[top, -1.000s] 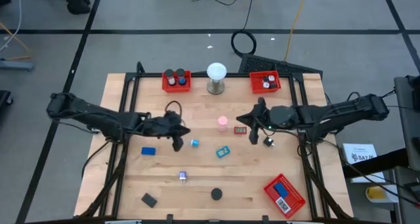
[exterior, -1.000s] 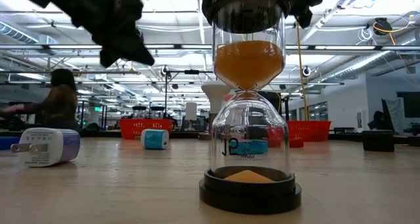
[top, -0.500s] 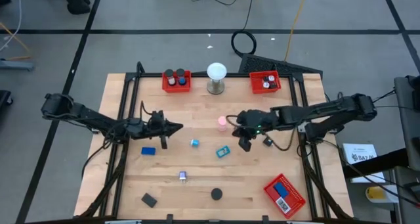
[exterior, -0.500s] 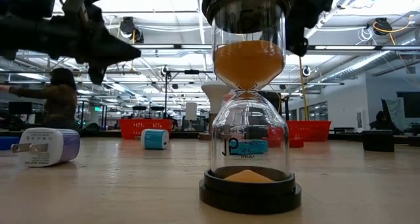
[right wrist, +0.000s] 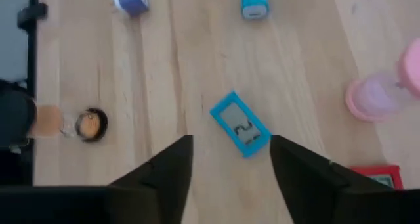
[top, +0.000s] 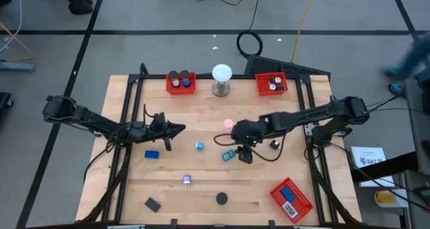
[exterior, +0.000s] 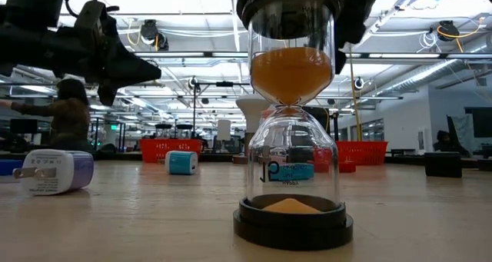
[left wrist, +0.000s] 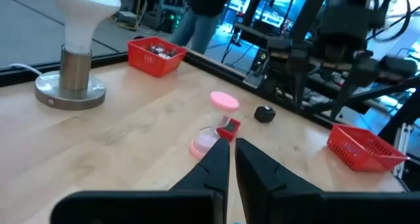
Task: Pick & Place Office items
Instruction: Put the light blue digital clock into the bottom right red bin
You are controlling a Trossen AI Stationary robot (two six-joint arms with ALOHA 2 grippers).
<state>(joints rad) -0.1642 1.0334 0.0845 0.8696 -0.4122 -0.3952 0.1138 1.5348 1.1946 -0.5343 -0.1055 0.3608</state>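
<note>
A flat blue rectangular digital timer [top: 229, 154] lies face up mid-table; a pink sand hourglass [top: 228, 124] stands beyond it.

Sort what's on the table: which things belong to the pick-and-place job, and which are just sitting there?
Job items: blue timer under the open right claw; pink hourglass; blue block; black-capped hourglass; black block; red trays.

Bystanders: white globe lamp; left claw, shut, waiting at the table's left.
</note>
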